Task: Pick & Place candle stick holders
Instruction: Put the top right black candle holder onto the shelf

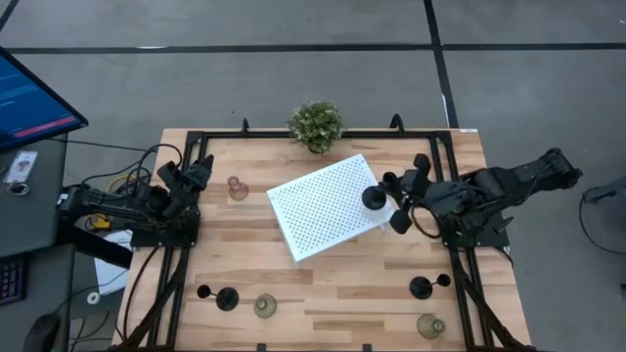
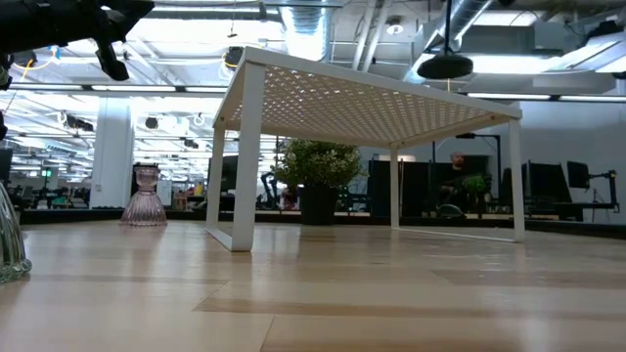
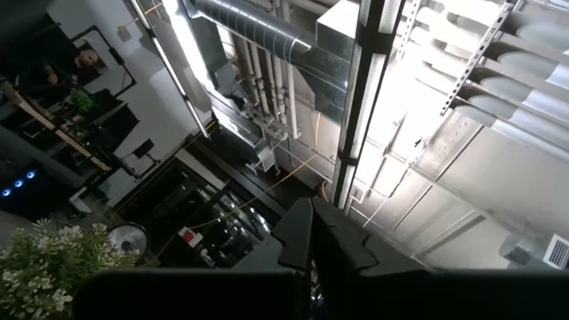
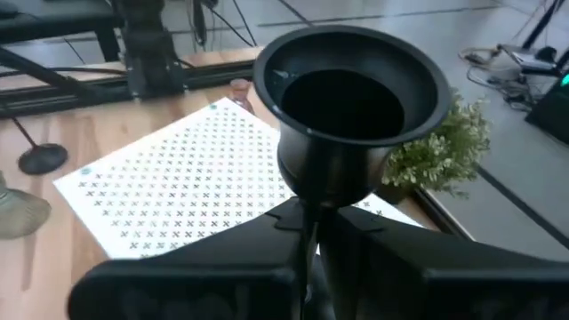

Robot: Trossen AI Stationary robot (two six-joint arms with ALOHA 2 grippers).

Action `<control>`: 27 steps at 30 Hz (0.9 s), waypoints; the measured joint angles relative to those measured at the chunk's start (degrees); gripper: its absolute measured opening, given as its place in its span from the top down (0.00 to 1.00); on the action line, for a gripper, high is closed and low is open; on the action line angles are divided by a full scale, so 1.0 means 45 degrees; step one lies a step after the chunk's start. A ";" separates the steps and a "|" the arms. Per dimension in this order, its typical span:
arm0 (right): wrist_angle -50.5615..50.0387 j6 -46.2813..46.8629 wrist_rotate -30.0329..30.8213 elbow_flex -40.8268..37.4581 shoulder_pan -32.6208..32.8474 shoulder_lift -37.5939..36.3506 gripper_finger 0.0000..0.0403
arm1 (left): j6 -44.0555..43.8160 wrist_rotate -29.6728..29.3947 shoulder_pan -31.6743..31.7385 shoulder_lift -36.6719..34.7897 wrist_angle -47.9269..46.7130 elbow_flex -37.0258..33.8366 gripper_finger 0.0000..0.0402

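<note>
My right gripper (image 1: pixel 393 201) is shut on a black candle stick holder (image 1: pixel 375 198) above the right edge of the white perforated tray (image 1: pixel 323 207). In the right wrist view the holder's wide hollow end (image 4: pixel 354 93) fills the middle. My left gripper (image 1: pixel 202 172) is shut and empty at the table's left, pointing up at the ceiling (image 3: pixel 311 253). The pink holder (image 1: pixel 238 188) stands on its base beside it. Two black holders (image 1: pixel 223 297) (image 1: pixel 423 286) and two olive ones (image 1: pixel 265 306) (image 1: pixel 429 326) stand near the front edge. My right gripper pinches the black holder's thin stem (image 4: pixel 308 220) between its two shut fingers, just behind the wide hollow end. The fingers come from the table's right side. The holder is lifted clear, over the tray's right edge.
A green potted plant (image 1: pixel 316 124) stands at the table's far edge behind the tray. The tray stands on thin white legs (image 2: pixel 247 156) with open room under it. Black frame rails run along both table sides. A person (image 2: pixel 456 181) sits far behind the table.
</note>
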 joint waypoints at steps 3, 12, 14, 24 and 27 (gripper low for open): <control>-0.0579 0.0527 0.0012 -0.0019 -0.0004 0.0493 0.98 | 0.0005 0.0000 0.0002 0.0000 0.0000 0.0000 0.98; -0.0733 0.0856 0.0246 -0.0015 0.0369 0.1029 0.98 | -0.0057 0.0000 0.0000 0.0000 0.0000 0.0001 0.98; -0.0863 0.1049 0.0508 -0.0132 0.0451 0.0943 0.98 | -0.0066 0.0000 0.0000 0.0000 0.0000 0.0000 0.98; 0.0591 0.1144 0.0983 -0.1708 0.1394 -0.0414 0.98 | -0.0035 0.0000 0.0000 0.0000 0.0000 0.0000 0.98; 0.0859 0.0972 0.1032 -0.1999 0.1435 -0.0745 0.98 | -0.0034 0.0000 0.0000 0.0000 0.0000 0.0003 0.98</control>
